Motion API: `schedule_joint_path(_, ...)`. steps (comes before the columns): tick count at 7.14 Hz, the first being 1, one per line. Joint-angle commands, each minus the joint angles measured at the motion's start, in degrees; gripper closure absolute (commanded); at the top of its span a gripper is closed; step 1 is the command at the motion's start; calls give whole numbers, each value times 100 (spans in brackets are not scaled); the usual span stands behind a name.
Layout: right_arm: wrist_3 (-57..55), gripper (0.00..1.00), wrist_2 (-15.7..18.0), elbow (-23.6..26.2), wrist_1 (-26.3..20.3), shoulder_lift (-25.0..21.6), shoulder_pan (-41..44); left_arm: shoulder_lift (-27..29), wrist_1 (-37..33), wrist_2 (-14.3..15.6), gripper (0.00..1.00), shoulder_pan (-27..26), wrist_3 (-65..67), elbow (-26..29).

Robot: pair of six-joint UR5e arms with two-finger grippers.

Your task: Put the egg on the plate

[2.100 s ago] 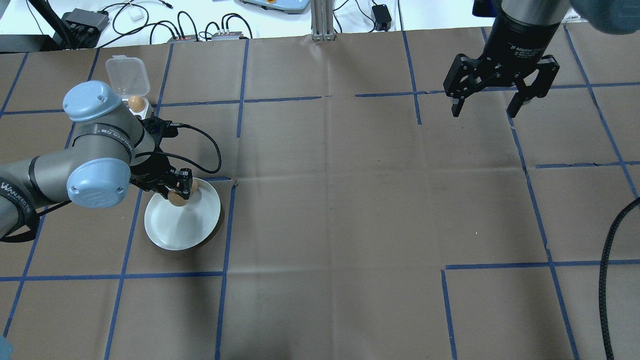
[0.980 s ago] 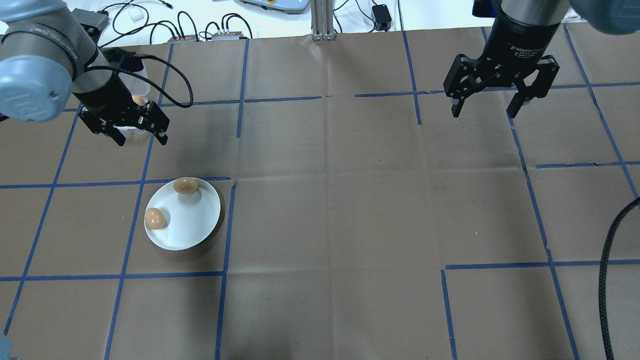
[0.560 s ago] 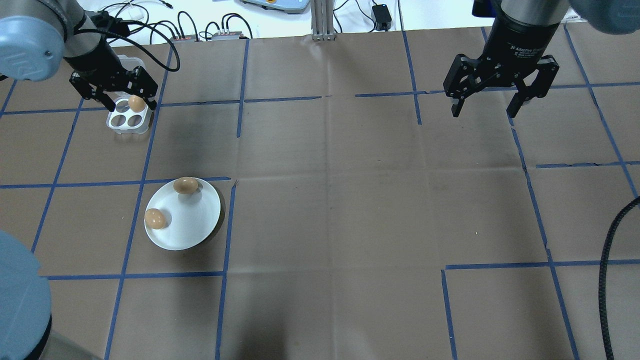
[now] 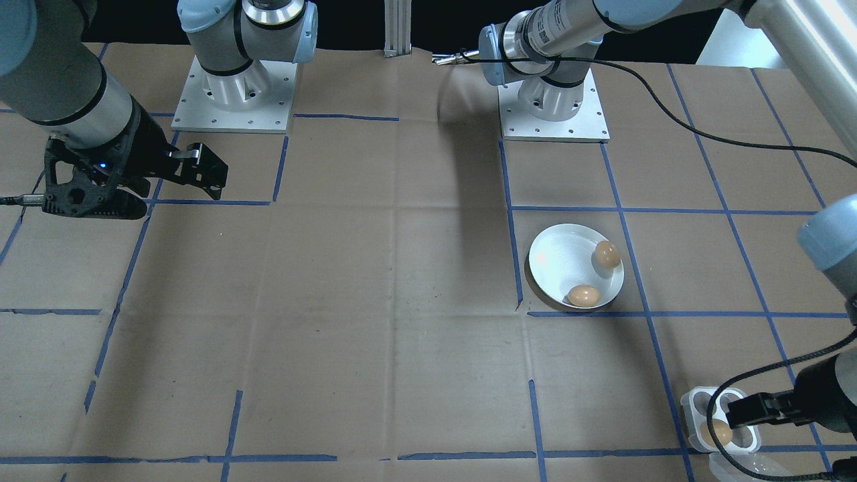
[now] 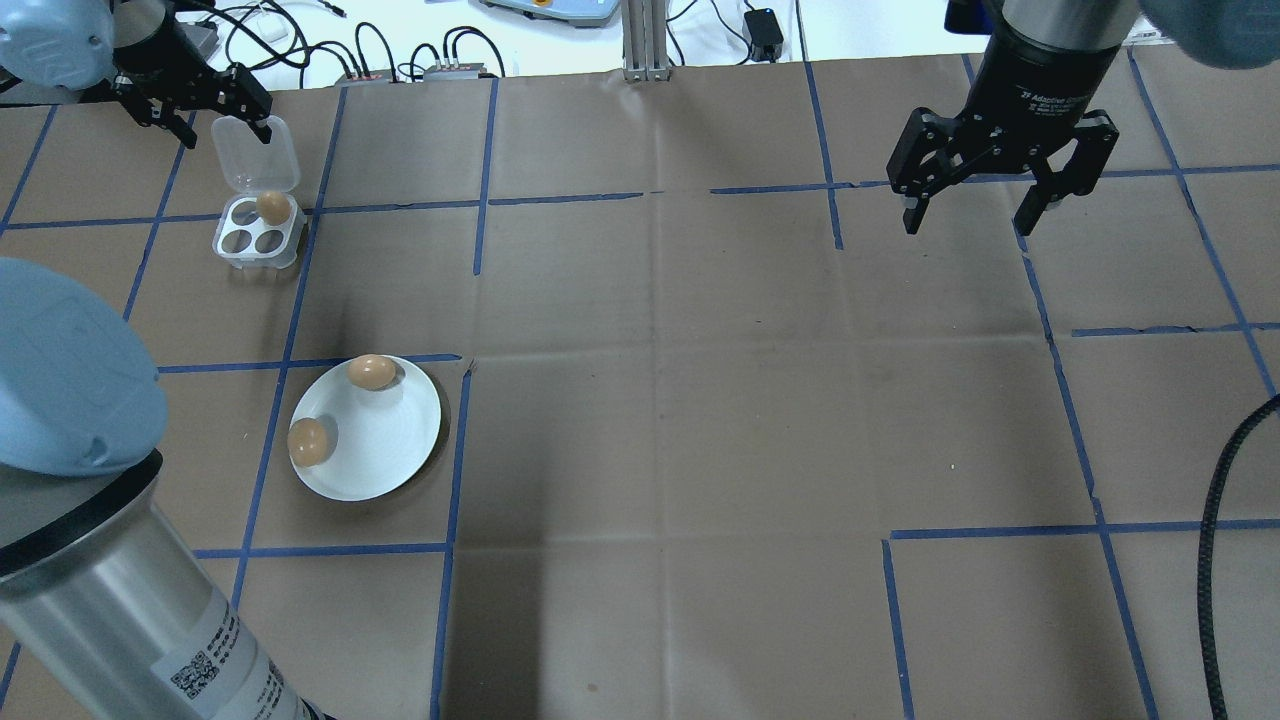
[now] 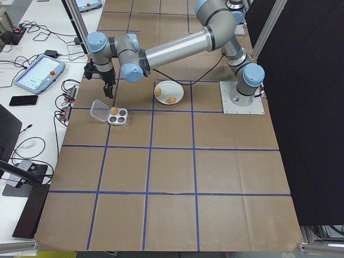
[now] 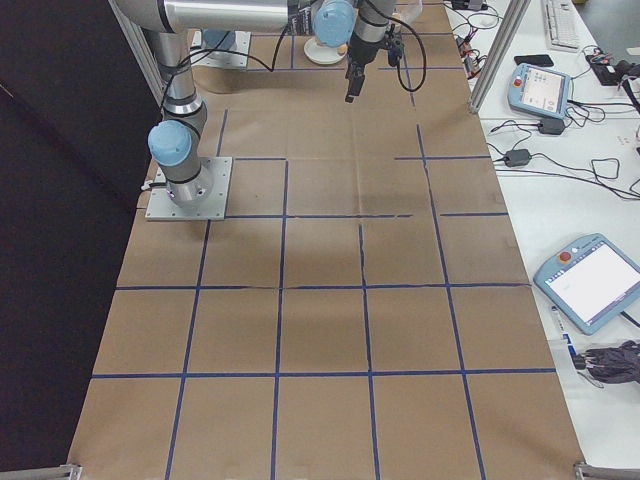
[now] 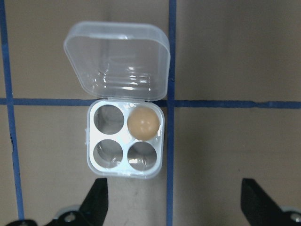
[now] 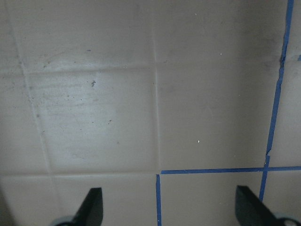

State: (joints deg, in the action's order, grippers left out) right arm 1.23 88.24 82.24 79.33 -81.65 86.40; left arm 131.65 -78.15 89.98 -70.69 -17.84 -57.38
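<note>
Eggs point(image 5: 371, 372) at plate point(image 5: 385, 450) rim

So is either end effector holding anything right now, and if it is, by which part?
Nothing is held. The left end effector is open above the egg tray, whose one egg sits untouched. The right end effector is open over bare table.

My arms are silver-grey metal tubes with pale blue caps at every joint, each rising from a square, screwed-down metal base plate point(image 4: 231, 100). My left arm carries a white sticker with a QR code and small print, below a black band. My right gripper point(image 5: 975, 205) is matte black, with white lettering on the round wrist collar above it, and its linkages are dotted with small screws. A black cable point(image 4: 676, 117) trails back from my left gripper point(image 5: 192, 110), which is black too.
</note>
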Motion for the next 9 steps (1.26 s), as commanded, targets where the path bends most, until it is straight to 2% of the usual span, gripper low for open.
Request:
schedule_joint_path(1,0,0,0,3,3,0,0,589,19,2,2,38,-9,317)
schedule_joint_path(3,0,0,0,-6,-5,0,0,608,263,10,3,38,-35,-86)
schedule_joint_path(5,0,0,0,3,-5,0,0,581,1184,28,2,38,-96,-728)
schedule_joint_path(7,0,0,0,-6,-5,0,0,563,1232,55,2,47,-237,-739)
schedule_joint_path(9,0,0,0,3,-5,0,0,493,1145,72,11,47,-316,-792)
